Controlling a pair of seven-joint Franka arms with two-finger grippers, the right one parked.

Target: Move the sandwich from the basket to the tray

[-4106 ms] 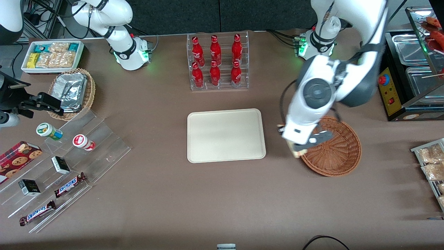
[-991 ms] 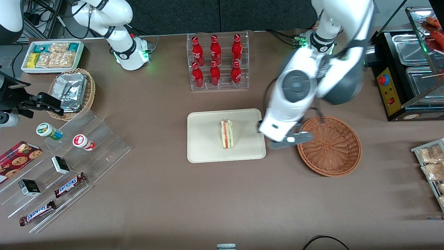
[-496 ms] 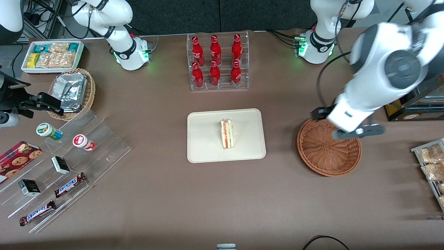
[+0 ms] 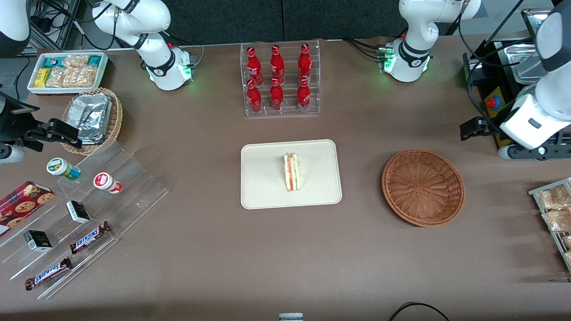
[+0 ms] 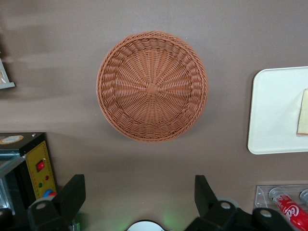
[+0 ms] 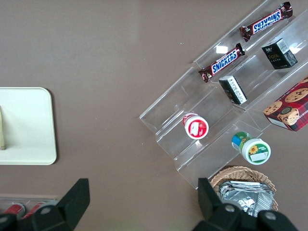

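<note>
The sandwich (image 4: 292, 171) stands on edge in the middle of the cream tray (image 4: 263, 191), with nothing touching it; its pale bread edge (image 5: 303, 113) also shows in the left wrist view on the tray (image 5: 274, 110). The reddish-brown wicker basket (image 4: 423, 187) is empty, as its inside (image 5: 151, 86) shows. My gripper (image 4: 533, 151) hangs high near the working arm's end of the table, away from basket and tray. The gripper (image 5: 139, 192) is open, and nothing is held between its dark fingers (image 5: 72, 195).
A clear rack of red bottles (image 4: 281, 80) stands farther from the front camera than the tray. A black box with a yellow panel (image 4: 502, 122) sits beside my gripper. Snack packs (image 4: 553, 205) lie near it. Toward the parked arm's end are a stepped stand (image 4: 89, 209) and a foil-pack basket (image 4: 96, 118).
The sandwich went from the basket's rim to the tray and was let go. Since then my gripper has swung over the basket and on toward the working arm's end.
</note>
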